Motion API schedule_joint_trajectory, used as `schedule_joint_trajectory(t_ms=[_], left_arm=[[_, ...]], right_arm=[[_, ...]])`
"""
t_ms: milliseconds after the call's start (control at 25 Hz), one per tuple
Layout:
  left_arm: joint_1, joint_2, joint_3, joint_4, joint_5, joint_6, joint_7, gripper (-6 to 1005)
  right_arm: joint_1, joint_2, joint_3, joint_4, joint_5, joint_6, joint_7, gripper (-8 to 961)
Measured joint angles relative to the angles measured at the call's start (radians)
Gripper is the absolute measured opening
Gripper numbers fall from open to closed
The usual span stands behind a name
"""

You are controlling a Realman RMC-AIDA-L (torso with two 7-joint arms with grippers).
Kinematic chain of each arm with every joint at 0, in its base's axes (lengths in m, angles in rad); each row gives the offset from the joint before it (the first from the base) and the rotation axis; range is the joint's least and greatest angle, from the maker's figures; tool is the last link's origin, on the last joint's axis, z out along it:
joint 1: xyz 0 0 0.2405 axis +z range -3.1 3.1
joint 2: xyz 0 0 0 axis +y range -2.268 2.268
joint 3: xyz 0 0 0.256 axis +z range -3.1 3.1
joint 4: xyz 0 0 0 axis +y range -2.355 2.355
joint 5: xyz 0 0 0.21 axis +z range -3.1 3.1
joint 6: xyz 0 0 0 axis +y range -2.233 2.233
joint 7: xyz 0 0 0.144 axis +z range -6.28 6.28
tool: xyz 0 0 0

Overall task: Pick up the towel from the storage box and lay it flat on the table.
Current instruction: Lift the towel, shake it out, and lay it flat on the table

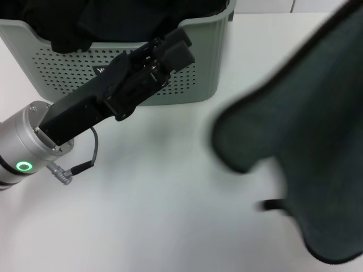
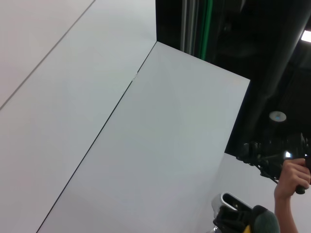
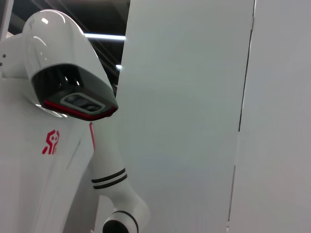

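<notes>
One towel point(image 1: 306, 130) is hanging in the air on the robot's right side, well clear of the storage box point(image 1: 210, 56) and draping down over the table point(image 1: 159, 215) close to the head camera. It is being held up from somewhere above the frame, presumably by the right arm, so its lower edge dangles free; that looks like the lift before spreading it flat. The right gripper itself is out of the head camera's view, and its wrist camera is pointing off at the robot's own head and a wall panel rather than at the cloth.

The left gripper point(image 1: 178, 45) is reaching forward, lying across the front wall of the storage box near its dipped rim, just over the small label. Whether its jaws are wide or narrow I cannot tell from here. It seems to be waiting there to take a corner. Some black cloth point(image 1: 85, 22) is sitting inside the box. My guess is that the towel is out, and the laying down is not yet done.
</notes>
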State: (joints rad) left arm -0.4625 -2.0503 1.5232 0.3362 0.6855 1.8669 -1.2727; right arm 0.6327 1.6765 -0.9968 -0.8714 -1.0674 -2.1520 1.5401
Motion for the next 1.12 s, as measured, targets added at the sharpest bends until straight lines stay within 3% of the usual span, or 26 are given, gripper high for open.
schedule_joint_trajectory(t_ms=[360, 480, 840, 1120], left_arm=[[-0.023, 0.001, -0.003, -0.005, 0.063, -0.028, 0.009, 447], [-0.042, 0.01, -0.003, -0.008, 0.103, -0.061, 0.012, 447], [-0.06, 0.067, -0.006, -0.012, 0.166, -0.067, 0.099, 462], [-0.064, 0.11, -0.007, 0.001, 0.219, -0.068, 0.134, 534]], right_arm=[[0.029, -0.002, 0.0, -0.008, -0.034, 0.001, -0.001, 90], [0.034, -0.002, -0.005, -0.014, -0.038, -0.001, -0.001, 91], [0.046, -0.002, -0.058, -0.051, -0.036, -0.005, 0.003, 95], [0.052, -0.019, -0.097, -0.097, -0.031, -0.007, 0.021, 98]])
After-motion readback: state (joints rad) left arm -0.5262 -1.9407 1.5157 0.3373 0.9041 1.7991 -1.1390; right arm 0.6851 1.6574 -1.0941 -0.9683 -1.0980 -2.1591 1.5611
